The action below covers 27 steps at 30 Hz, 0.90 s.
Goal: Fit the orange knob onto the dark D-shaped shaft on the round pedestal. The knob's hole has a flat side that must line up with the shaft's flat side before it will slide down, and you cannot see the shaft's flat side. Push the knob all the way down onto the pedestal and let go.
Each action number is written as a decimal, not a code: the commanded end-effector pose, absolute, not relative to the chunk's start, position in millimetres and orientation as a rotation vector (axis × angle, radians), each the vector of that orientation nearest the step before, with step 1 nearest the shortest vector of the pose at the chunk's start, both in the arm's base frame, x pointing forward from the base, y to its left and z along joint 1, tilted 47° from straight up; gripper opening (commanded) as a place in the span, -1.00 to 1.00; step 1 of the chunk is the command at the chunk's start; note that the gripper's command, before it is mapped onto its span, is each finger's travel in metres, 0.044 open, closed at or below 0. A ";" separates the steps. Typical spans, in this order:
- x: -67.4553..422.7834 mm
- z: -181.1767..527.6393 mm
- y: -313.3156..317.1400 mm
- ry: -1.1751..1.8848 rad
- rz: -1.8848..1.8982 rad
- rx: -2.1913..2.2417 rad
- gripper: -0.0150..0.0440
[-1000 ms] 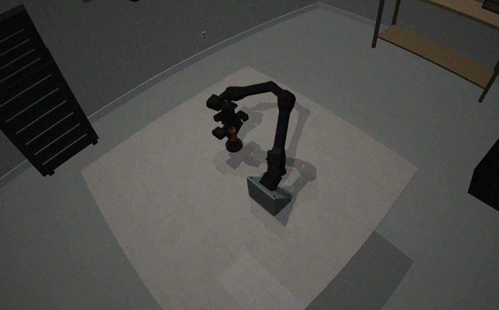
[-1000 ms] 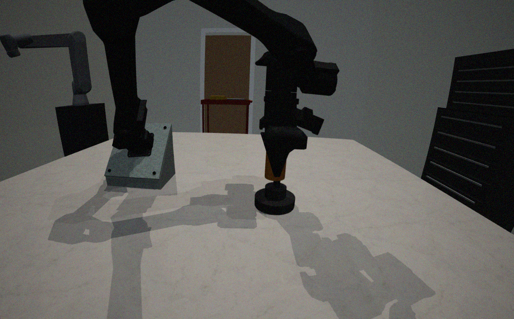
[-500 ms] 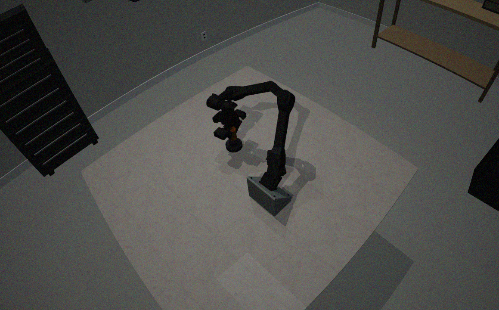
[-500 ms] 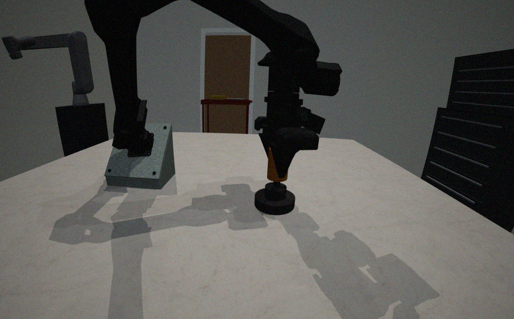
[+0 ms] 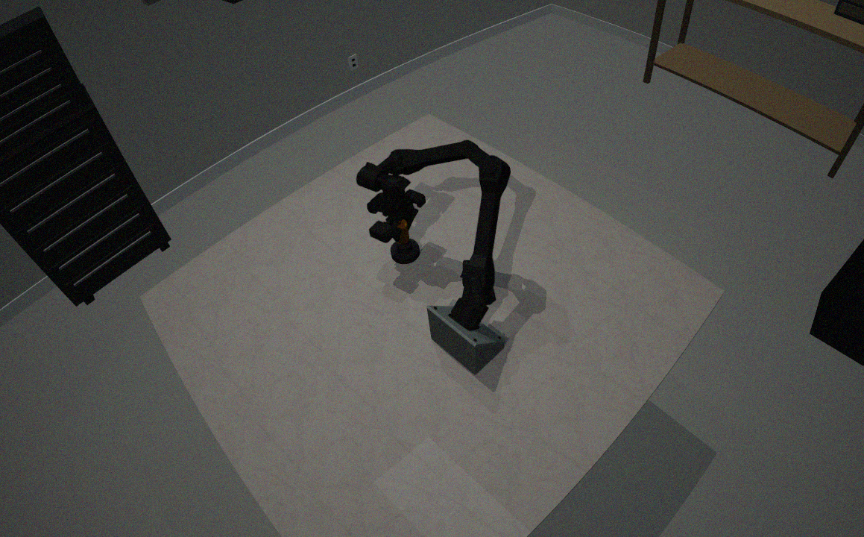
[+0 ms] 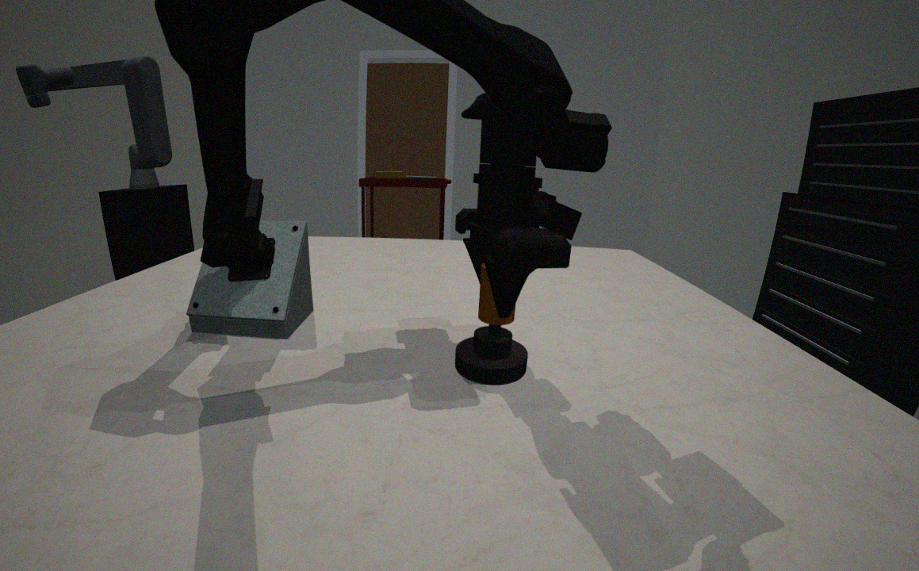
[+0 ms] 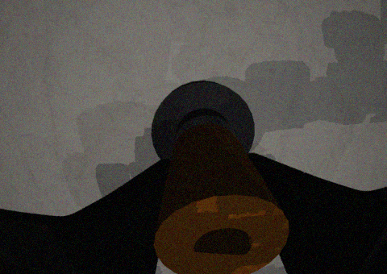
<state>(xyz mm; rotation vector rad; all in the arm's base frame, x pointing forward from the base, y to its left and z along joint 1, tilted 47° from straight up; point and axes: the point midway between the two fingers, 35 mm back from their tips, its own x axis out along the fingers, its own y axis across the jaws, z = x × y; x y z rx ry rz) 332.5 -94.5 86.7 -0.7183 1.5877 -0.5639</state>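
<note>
While the wrist view hides it, the shaft (image 6: 493, 327) shows below the knob (image 6: 491, 304).

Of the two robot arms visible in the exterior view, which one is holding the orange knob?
The black arm on the table; its end effector grips the orange knob. The grey arm stands behind, empty.

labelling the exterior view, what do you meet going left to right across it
grey arm → black box under it → base wedge → door → end effector holding the knob over the pedestal → black cabinet
</note>
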 end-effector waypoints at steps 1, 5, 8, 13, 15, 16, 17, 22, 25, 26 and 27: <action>330.7 87.3 -94.2 1.587 -0.562 -0.720 -0.49; 329.1 88.8 -94.3 1.587 -0.562 -0.720 -0.49; 329.1 89.9 -94.7 1.587 -0.562 -0.720 -0.49; 330.1 90.5 -94.9 1.587 -0.562 -0.720 -0.49; 330.7 90.4 -94.9 1.587 -0.562 -0.720 -0.49; 331.0 90.2 -95.0 1.587 -0.562 -0.720 -0.49; 331.3 90.0 -95.0 1.587 -0.562 -0.720 -0.49; 332.0 88.2 -95.0 1.587 -0.562 -0.720 -0.49; 331.8 87.0 -94.7 1.587 -0.562 -0.720 -0.49; 331.6 86.8 -94.6 1.587 -0.562 -0.720 -0.49; 331.4 86.7 -94.6 1.587 -0.562 -0.720 -0.49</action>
